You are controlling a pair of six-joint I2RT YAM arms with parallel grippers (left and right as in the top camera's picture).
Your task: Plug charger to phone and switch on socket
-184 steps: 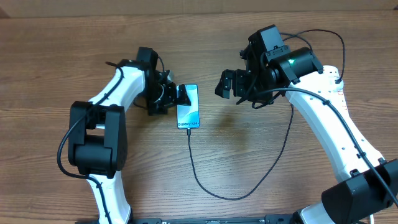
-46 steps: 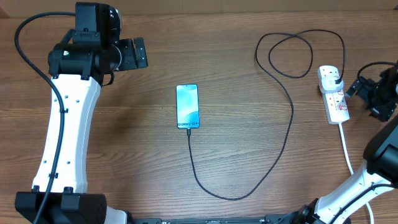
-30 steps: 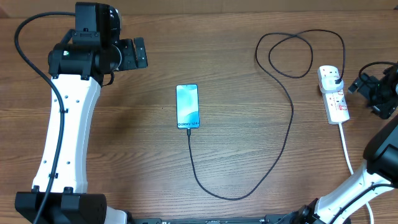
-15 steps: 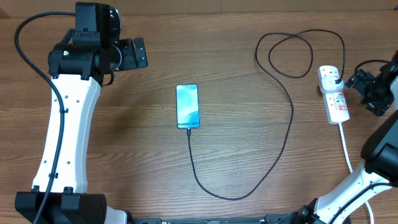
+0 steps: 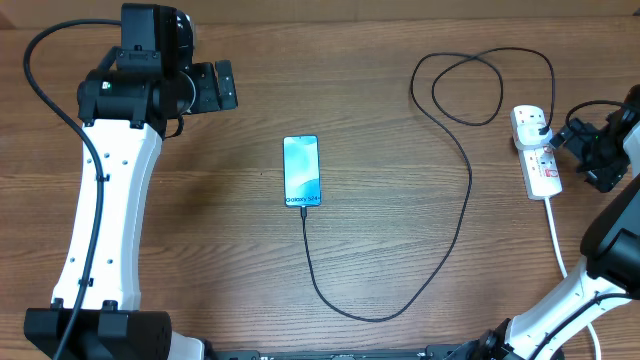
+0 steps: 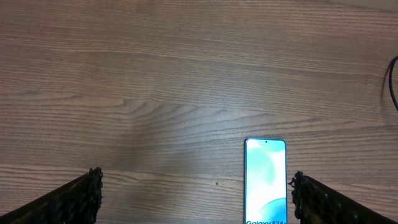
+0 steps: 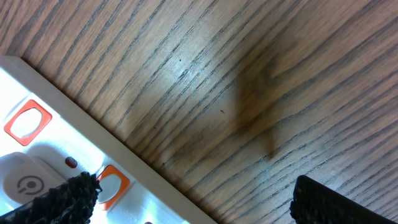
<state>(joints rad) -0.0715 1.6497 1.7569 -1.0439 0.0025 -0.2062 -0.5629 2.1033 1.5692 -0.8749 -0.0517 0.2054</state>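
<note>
The phone (image 5: 302, 171) lies flat mid-table with its blue-teal screen up; it also shows in the left wrist view (image 6: 265, 180). The thin black charger cable (image 5: 462, 200) runs from the phone's lower end, loops right and up, and ends in a white plug (image 5: 539, 125) seated in the white socket strip (image 5: 538, 160). My left gripper (image 5: 213, 88) is open and empty, high at the far left. My right gripper (image 5: 580, 145) is open, just right of the strip. In the right wrist view one fingertip overlaps an orange-framed switch (image 7: 111, 184) on the strip (image 7: 37, 149).
The strip's thick white cord (image 5: 556, 245) runs toward the front edge at the right. The charger cable forms a loop (image 5: 470, 85) at the back right. Bare wooden table (image 5: 200, 220) lies around the phone.
Long ago my left gripper was at the phone, my right one raised to the right of it. Over the last second my right gripper has edged left toward the socket strip. The left arm has not moved in that last second.
</note>
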